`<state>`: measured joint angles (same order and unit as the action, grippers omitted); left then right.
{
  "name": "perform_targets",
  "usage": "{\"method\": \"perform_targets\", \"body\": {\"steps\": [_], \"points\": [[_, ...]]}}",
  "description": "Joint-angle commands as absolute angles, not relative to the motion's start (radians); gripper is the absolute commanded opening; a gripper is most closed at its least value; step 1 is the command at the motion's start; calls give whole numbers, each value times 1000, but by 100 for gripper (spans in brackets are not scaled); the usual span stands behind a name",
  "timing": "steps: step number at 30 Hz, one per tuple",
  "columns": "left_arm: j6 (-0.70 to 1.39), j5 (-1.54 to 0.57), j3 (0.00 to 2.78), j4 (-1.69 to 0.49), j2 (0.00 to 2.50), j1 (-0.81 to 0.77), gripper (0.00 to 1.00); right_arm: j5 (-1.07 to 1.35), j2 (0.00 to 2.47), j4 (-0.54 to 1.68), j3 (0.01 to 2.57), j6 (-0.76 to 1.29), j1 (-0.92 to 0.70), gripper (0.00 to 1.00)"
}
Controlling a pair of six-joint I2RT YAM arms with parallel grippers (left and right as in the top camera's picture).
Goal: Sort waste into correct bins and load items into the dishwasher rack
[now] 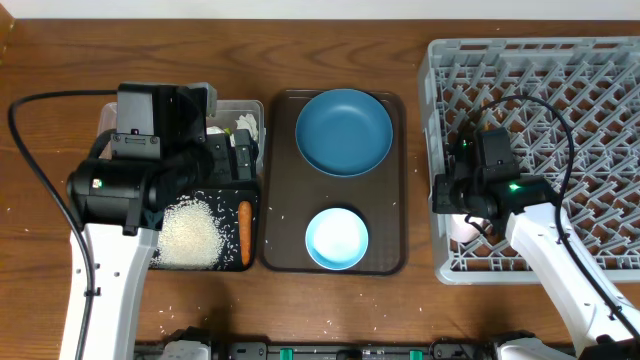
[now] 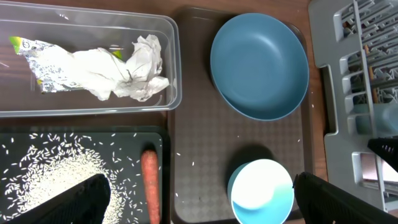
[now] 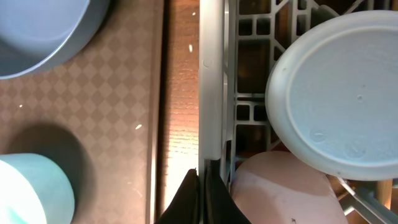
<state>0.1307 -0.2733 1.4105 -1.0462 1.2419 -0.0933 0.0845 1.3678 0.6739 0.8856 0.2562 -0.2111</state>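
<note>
Overhead, the left gripper (image 1: 238, 158) hangs above the clear plastic rectangular tub (image 1: 245, 108) and the shallow black tray (image 1: 255, 262), where loose white rice (image 1: 190, 235) and a small orange carrot (image 1: 245, 228) lie. To its right, on the dark brown serving tray (image 1: 280, 180), sit the large dark blue dish (image 1: 343, 132) and the light blue bowl (image 1: 337, 240). Both look rigid, smooth and probably light. The rim is the likely hold, though a slick wall may slip. The right gripper (image 1: 450, 197) sits at a corner of the large grey lattice dishwasher rack (image 1: 600, 60).

From the left wrist, the fingers stand wide apart and empty, with the bowl between them, nearer the right finger. Ahead and to the left, crumpled white tissue (image 2: 137, 71) and a green-and-yellow wrapper (image 2: 31, 50) lie in the tub.

From the right wrist, the fingers are pressed together over the rack's wall, with nothing seen between them. Just right of them a pink cup (image 3: 280, 193) and an upturned light blue cup (image 3: 336, 93) crowd that corner, so the dish probably needs free pegs farther in.
</note>
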Motion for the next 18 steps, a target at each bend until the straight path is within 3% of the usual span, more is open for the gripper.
{"method": "perform_targets", "body": {"steps": [1, 10, 18], "points": [[132, -263, 1412, -1048, 1243, -88, 97, -26, 1378, 671, 900, 269, -184, 4], [132, -263, 1412, -1048, 1243, -88, 97, -24, 1378, 725, 939, 261, -184, 23], [132, -263, 1412, -1048, 1243, -88, 97, 85, 1378, 900, 1182, 261, -196, 36]]}}
